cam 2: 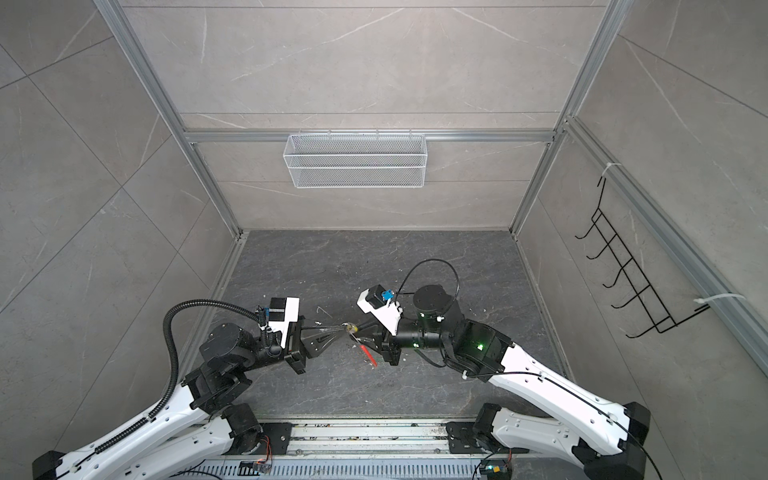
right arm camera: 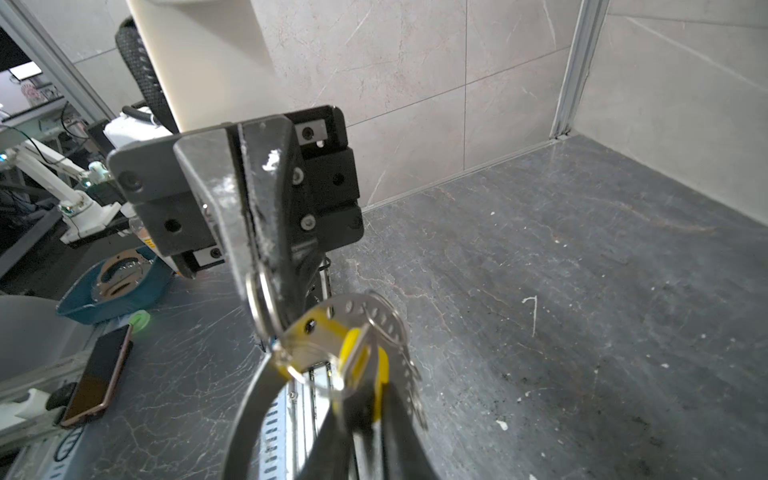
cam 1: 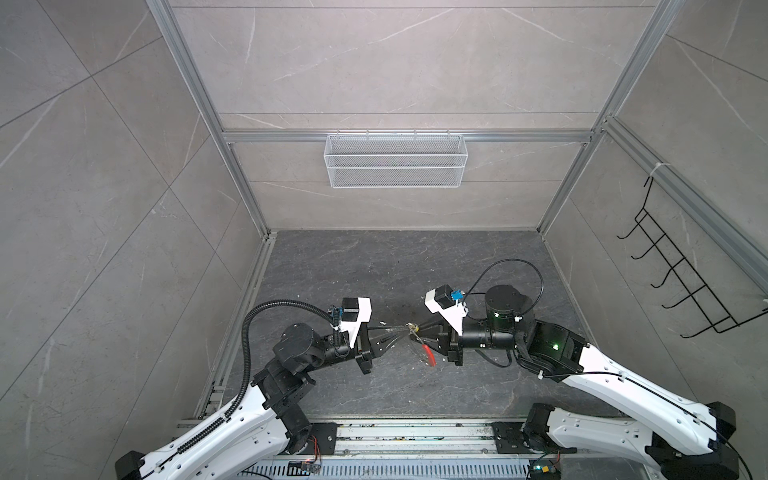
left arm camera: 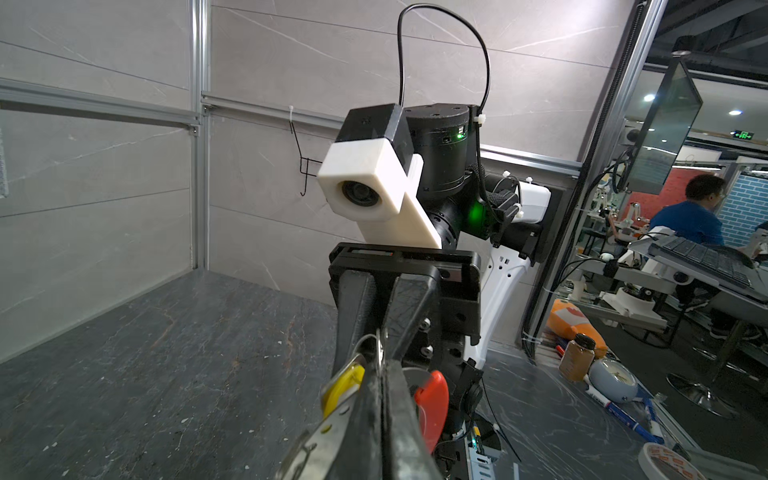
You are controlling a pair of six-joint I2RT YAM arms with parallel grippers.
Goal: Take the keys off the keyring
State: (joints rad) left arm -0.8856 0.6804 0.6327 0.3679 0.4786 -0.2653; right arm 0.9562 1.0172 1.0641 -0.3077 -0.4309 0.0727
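Observation:
Both grippers meet above the middle of the dark floor. My left gripper [cam 1: 404, 328] [left arm camera: 380, 365] is shut on a small wire ring [right arm camera: 259, 299] that belongs to the keyring. The keyring's grey holed band [right arm camera: 390, 328] [left arm camera: 328, 432] curves past both grippers. Its red segment [cam 1: 428, 355] [left arm camera: 432, 399] hangs below them. My right gripper [cam 1: 417, 328] [right arm camera: 365, 399] faces the left one, with its fingers closed on the yellow head of a key [right arm camera: 365, 361] [cam 1: 412, 327]. The key's blade is hidden among the band and fingers.
A white mesh basket [cam 1: 395, 160] hangs on the back wall. A black wire hook rack [cam 1: 681, 274] is on the right wall. A small white scrap [cam 2: 324, 309] lies on the floor behind the grippers. Past the front edge lie a phone [right arm camera: 99, 374] and a blue tray [right arm camera: 116, 286].

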